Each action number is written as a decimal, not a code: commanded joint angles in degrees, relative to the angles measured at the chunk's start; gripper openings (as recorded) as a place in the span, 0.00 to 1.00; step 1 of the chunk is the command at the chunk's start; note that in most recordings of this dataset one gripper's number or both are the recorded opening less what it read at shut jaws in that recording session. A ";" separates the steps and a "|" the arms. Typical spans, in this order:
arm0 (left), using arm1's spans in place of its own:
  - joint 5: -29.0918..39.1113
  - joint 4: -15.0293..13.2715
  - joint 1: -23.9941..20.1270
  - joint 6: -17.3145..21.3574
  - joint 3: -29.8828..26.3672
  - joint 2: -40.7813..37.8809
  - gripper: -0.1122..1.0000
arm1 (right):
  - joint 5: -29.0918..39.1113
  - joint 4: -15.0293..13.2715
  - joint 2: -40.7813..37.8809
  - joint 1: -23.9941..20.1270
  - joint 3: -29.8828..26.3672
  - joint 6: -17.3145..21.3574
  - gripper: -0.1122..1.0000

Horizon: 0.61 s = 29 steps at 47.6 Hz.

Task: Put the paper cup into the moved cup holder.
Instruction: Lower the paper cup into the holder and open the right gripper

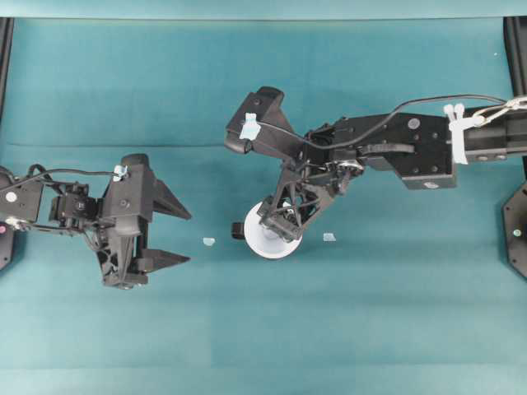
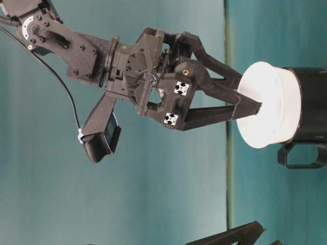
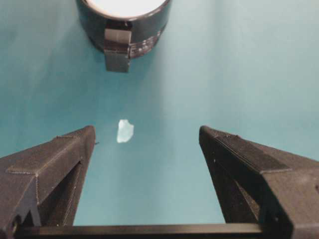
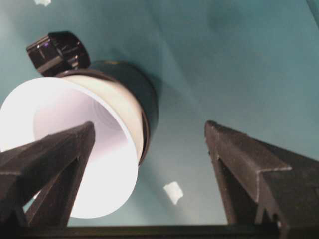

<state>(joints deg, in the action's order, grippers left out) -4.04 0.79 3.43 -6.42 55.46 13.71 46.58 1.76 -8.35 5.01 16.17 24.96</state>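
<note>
The white paper cup (image 1: pixel 265 240) sits inside the glossy black cup holder (image 2: pixel 309 104), its wide rim standing above the holder's edge. The holder's stubby handle (image 1: pixel 237 232) points left. My right gripper (image 1: pixel 284 226) is open right over the cup. In the right wrist view one finger hangs over the cup's mouth (image 4: pixel 65 114), the other outside the holder (image 4: pixel 144 94), and the gripper (image 4: pixel 149 127) holds nothing. My left gripper (image 1: pixel 189 238) is open and empty at the left, facing the holder (image 3: pixel 144 32) from a distance.
Two small pale tape scraps lie on the teal table: one (image 1: pixel 208 241) between my left gripper and the holder, one (image 1: pixel 328 237) right of the cup. The right arm (image 1: pixel 412 148) reaches in from the right edge.
</note>
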 commanded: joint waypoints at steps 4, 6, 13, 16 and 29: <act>-0.26 0.09 0.09 0.00 -0.70 0.44 0.89 | -0.53 -0.09 1.49 0.00 -0.35 -0.35 0.88; -0.26 0.09 0.09 0.00 -0.62 0.44 0.89 | -0.53 -0.09 1.49 0.00 -0.35 -0.35 0.88; -0.26 0.00 0.09 -0.09 -0.35 0.53 0.89 | -0.53 -0.09 2.02 -0.09 0.35 -0.26 0.88; -0.26 0.00 0.09 -0.09 -0.26 0.62 0.89 | -0.62 -0.09 3.08 -0.18 1.05 -0.44 0.88; -0.26 0.09 0.09 -0.09 -0.26 0.53 0.89 | -7.73 -1.32 10.63 -0.79 8.00 -0.44 0.88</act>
<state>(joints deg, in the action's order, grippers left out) -4.04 0.70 3.43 -6.42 55.55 13.71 41.22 0.62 -1.32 4.75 22.85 24.87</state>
